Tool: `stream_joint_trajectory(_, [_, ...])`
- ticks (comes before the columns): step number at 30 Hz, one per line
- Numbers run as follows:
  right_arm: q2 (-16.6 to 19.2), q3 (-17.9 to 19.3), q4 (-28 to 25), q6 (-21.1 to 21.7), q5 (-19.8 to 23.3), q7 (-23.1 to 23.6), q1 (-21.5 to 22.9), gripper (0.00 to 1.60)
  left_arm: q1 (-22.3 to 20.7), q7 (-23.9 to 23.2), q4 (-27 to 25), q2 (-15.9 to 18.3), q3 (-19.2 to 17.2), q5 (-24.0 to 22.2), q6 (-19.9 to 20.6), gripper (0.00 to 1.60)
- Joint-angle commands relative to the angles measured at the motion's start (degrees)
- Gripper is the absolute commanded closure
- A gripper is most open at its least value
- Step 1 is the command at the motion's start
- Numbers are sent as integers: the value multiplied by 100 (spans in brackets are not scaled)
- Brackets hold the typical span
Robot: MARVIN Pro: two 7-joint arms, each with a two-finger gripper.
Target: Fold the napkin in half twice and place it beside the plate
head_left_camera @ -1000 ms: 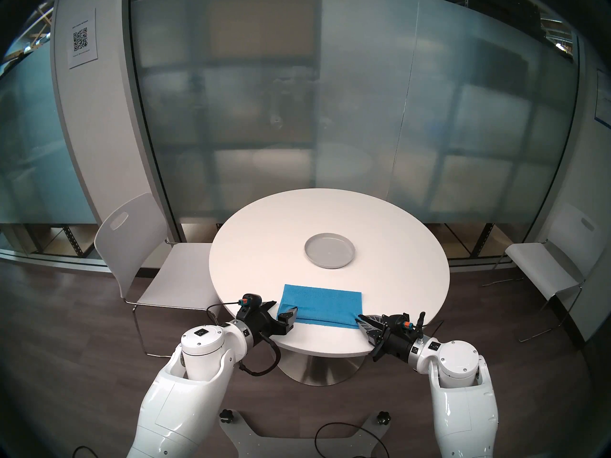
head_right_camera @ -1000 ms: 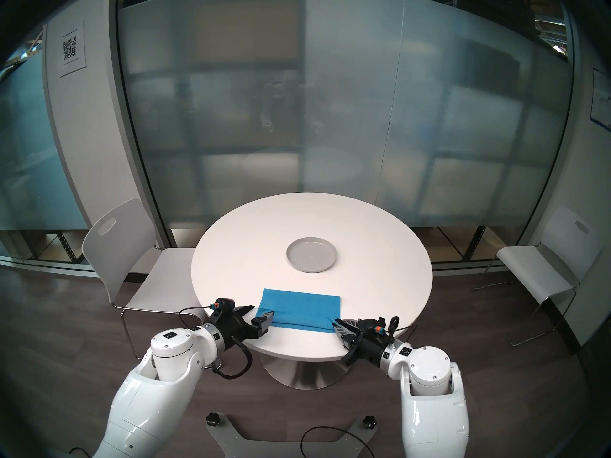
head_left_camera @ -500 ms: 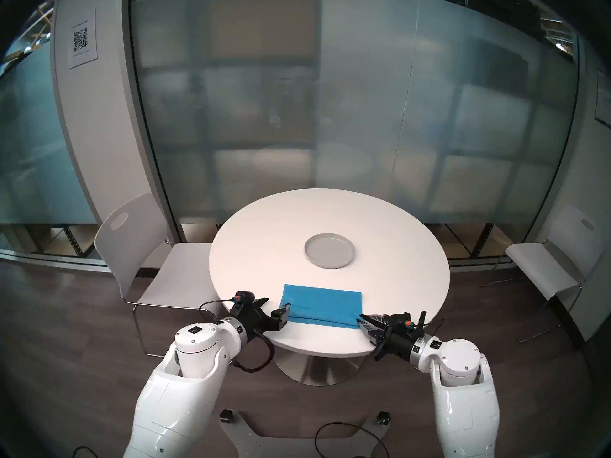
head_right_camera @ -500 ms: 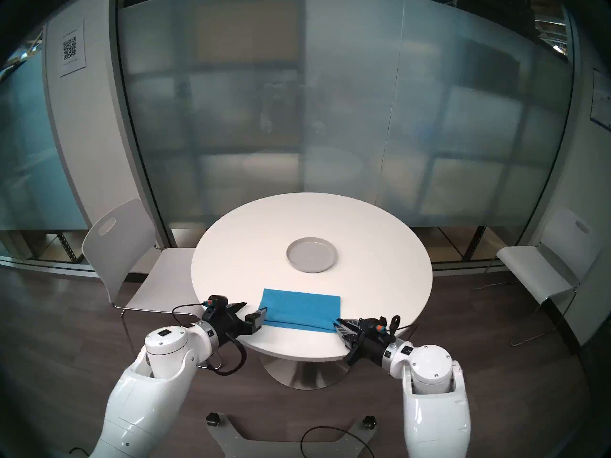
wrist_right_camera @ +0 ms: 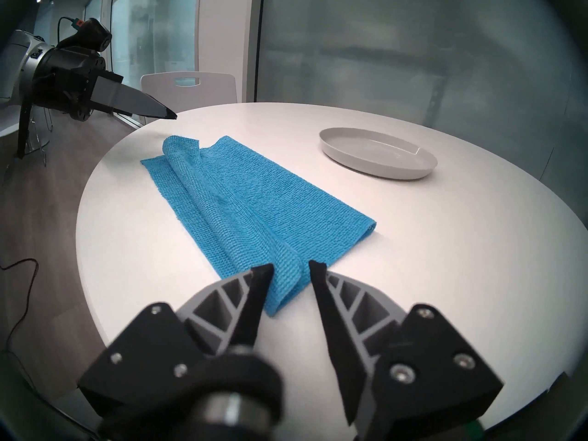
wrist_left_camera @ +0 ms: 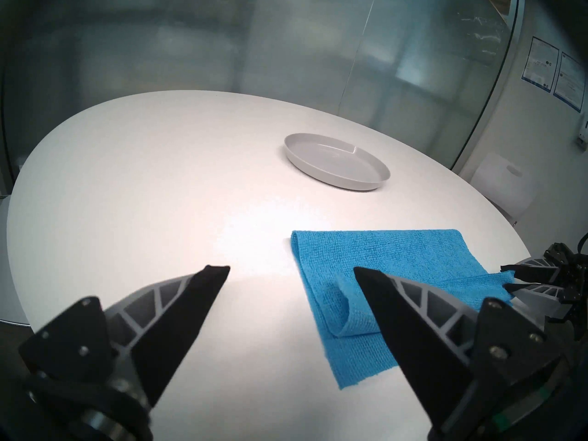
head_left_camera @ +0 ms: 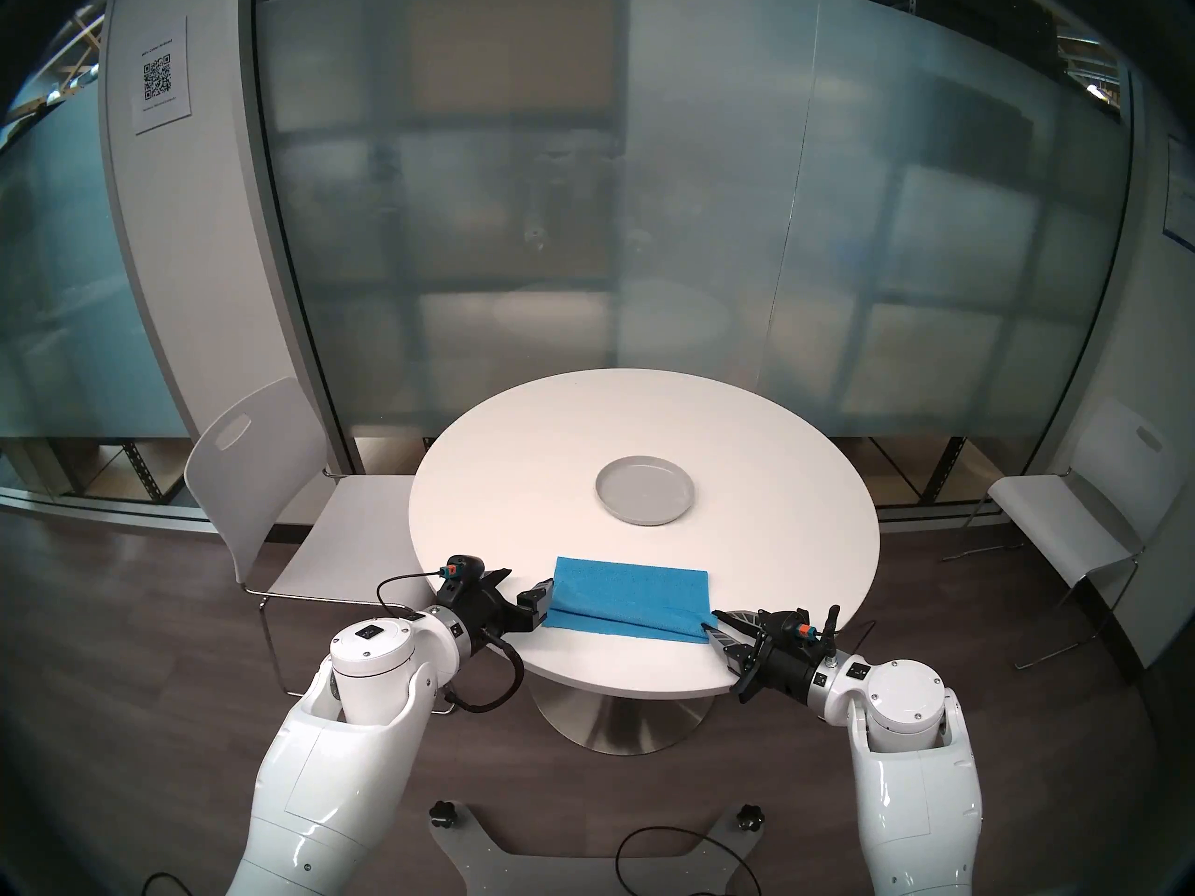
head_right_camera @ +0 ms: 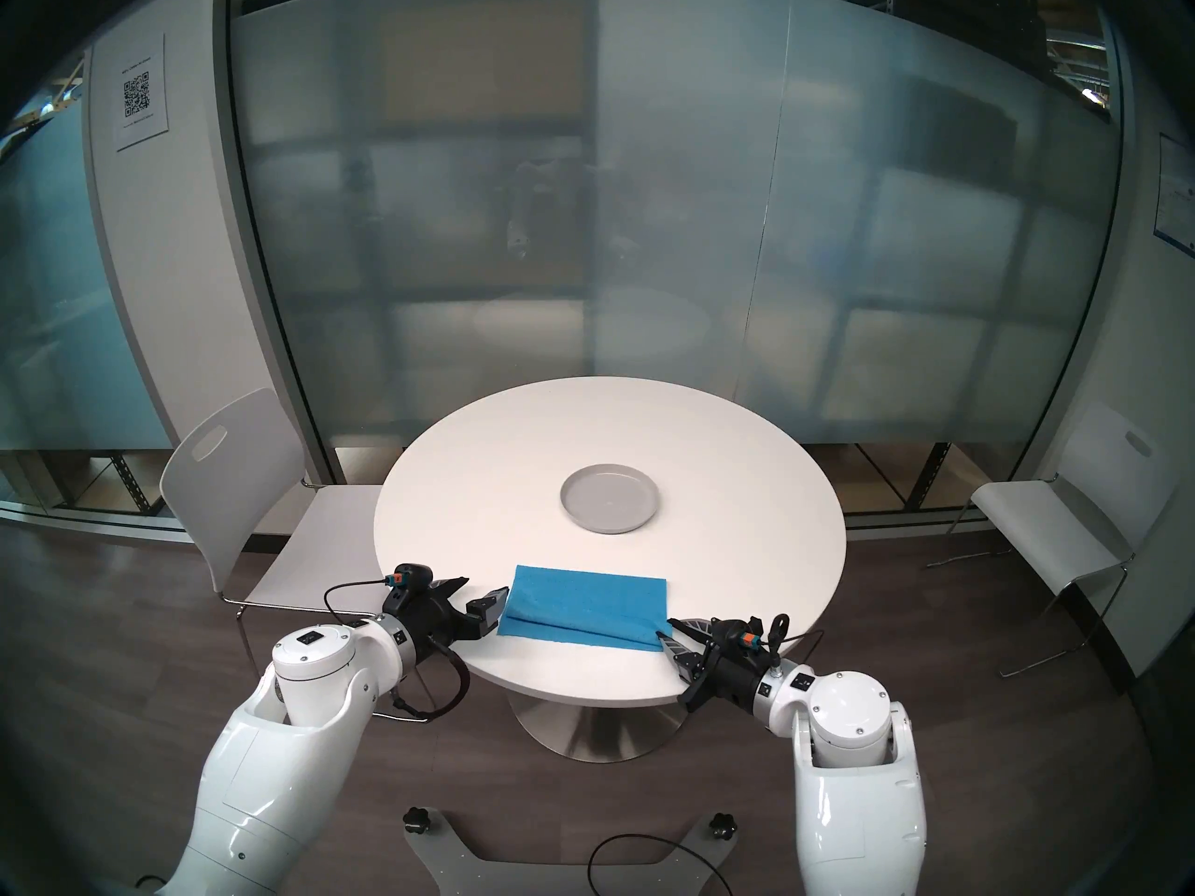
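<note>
Blue napkin (head_left_camera: 630,598) lies folded once on the round white counter (head_left_camera: 517,487), in the lower middle of the head view, near the counter's front edge and well apart from the grey plate (head_left_camera: 645,490), which sits above it in the frame toward the counter's centre. The upper layer does not reach the front edge, so a strip of the lower layer shows along the bottom of the cloth. In the left wrist view the napkin (wrist_left_camera: 366,271) has a curled-up flap at its near corner, just behind the right-hand finger. The left gripper (head_left_camera: 522,584) hangs at the napkin's left end with its fingers (wrist_left_camera: 197,290) spread wide and nothing between them. The right gripper (head_left_camera: 710,621) sits at the napkin's lower right corner; in the right wrist view its fingers (wrist_right_camera: 259,284) stand apart on either side of a raised ridge of cloth (wrist_right_camera: 289,268), with a narrow gap showing on each side, so they are parted and not pinching it. White chairs stand at the left (head_left_camera: 258,487) and right (head_left_camera: 1067,520) of the frame.
</note>
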Motion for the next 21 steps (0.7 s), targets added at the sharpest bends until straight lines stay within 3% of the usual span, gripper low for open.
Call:
stream_joint_trajectory(1, [-45,-31,-64,-18,45,-7,99,68,-380,-83,-53,-100,283,61,29,50])
stream_joint_trajectory(2, [-51,-33,-69,-20,45,-10,97,68,-428,-86,12,-112,341,80,30,50])
stream_joint_trajectory(5, [-67,-32,-85,-20,49,-15,89,68,-559,-74,200,-144,476,142,3,80])
stream_joint_trajectory(6, [-72,-31,-90,-20,50,-17,85,68,-606,-87,263,-154,515,156,-3,83])
stream_joint_trajectory(7, [-75,-30,-91,-23,50,-18,81,68,-642,-87,314,-167,542,173,-15,122])
stream_joint_trajectory(9, [-84,-27,-96,-28,48,-24,72,68,-736,-108,432,-202,578,177,-3,160])
stream_joint_trajectory(21, [-114,-29,-131,-44,38,-24,40,69,-1312,-132,1109,-414,778,318,-29,160])
